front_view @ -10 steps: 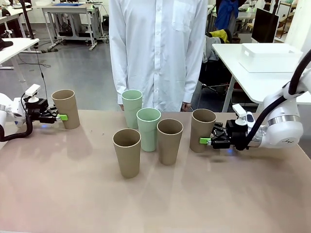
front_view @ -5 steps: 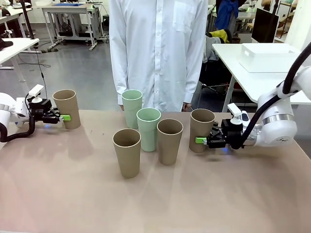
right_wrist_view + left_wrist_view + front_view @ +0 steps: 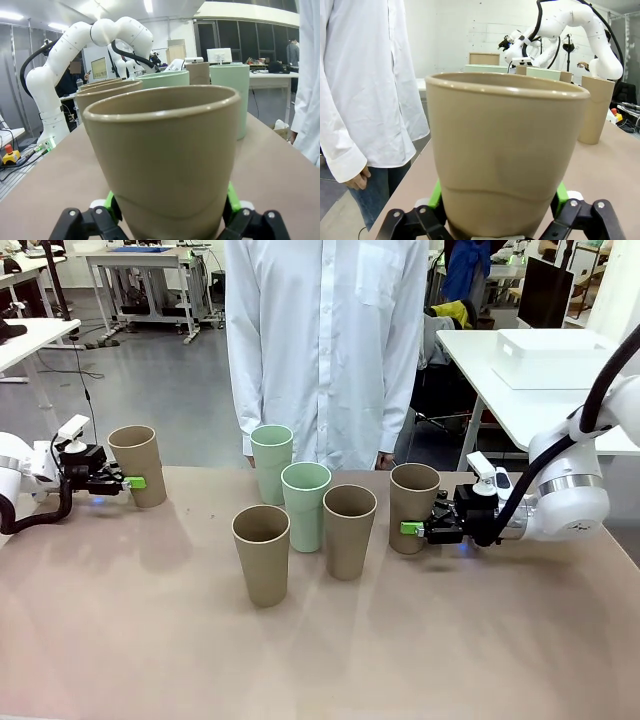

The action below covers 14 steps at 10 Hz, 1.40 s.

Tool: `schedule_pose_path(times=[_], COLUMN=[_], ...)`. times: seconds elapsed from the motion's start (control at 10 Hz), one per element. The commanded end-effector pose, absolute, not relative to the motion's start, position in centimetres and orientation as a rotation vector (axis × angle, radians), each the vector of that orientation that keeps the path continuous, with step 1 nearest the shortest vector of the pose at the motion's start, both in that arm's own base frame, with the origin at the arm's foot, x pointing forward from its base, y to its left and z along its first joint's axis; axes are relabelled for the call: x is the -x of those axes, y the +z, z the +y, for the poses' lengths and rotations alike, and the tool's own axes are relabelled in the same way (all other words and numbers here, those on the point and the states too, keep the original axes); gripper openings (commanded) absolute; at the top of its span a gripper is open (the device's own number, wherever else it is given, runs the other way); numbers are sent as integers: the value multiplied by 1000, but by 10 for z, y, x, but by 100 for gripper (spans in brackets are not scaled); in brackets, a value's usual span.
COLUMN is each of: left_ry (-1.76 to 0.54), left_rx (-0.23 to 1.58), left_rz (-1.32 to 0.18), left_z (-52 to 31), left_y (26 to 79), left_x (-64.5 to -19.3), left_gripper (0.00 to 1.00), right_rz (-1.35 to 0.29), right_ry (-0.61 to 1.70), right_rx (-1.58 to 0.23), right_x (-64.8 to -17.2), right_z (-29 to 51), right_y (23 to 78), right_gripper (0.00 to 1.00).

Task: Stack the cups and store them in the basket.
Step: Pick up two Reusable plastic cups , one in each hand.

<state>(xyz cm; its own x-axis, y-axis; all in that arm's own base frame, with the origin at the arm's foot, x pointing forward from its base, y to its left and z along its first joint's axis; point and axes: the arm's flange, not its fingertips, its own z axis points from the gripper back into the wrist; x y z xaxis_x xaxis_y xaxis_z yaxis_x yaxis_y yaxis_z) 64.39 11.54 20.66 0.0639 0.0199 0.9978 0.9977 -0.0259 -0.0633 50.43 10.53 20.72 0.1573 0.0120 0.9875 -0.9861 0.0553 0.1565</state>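
My left claw [image 3: 128, 483] is closing on the far-left tan cup [image 3: 136, 452] low on its wall. The left wrist view shows a green pad at each side, not yet pressed against it. That cup stands upright near the left edge of the worktop [image 3: 150, 640], with its mouth up, its long axis vertical and its body tapering toward the base.

My right claw [image 3: 414, 528] is closing the same way on the right-hand tan cup [image 3: 414, 495], low on its body with pads at both flanks. This cup is also upright, its open mouth toward the ceiling. Both bases rest on the worktop.

Between my two claws four more cups stand upright and mouth-up in a loose cluster. A rear mint cup [image 3: 272, 462] is nearest the person [image 3: 325, 340]. A front mint cup [image 3: 305, 508] stands just before it. A middle tan cup [image 3: 349, 532] is just beside that one, and a front tan cup [image 3: 262, 555] is closest to me. The right-hand tan cup stands just beside the middle tan cup.

The white basket [image 3: 555, 360] rests on a separate white table [image 3: 520, 410] beyond my right arm, well apart from every cup, with its long side running across the front view.
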Motion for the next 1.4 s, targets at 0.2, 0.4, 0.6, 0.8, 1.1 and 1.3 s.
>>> schedule_pose_path(times=[0.2, 0.4, 0.6, 0.8, 1.1, 1.3], left_ry=[-1164, -1091, -1171, -1171, -1132, -1138], left_rx=[1271, 1315, 1273, 1273, 1228, 1245], left_rz=[-1191, -1160, -1165, -1165, -1239, -1334], left_z=[110, 113, 115, 115, 118, 111], left_y=[210, 212, 207, 207, 255, 289], left_x=[-637, -646, -644, -644, -617, -580], left_gripper=[76, 59, 59, 59, 84, 84], right_rz=[-1074, -977, -1104, -1104, -1196, -1243], right_ry=[1041, 1114, 1055, 1055, 1004, 990], right_rx=[-1246, -1379, -1234, -1234, -1177, -1130], right_x=[-508, -502, -504, -504, -485, -457], right_z=[101, 100, 102, 102, 78, 62], right_y=[209, 205, 206, 206, 250, 280], right_gripper=[58, 40, 40, 40, 84, 84])
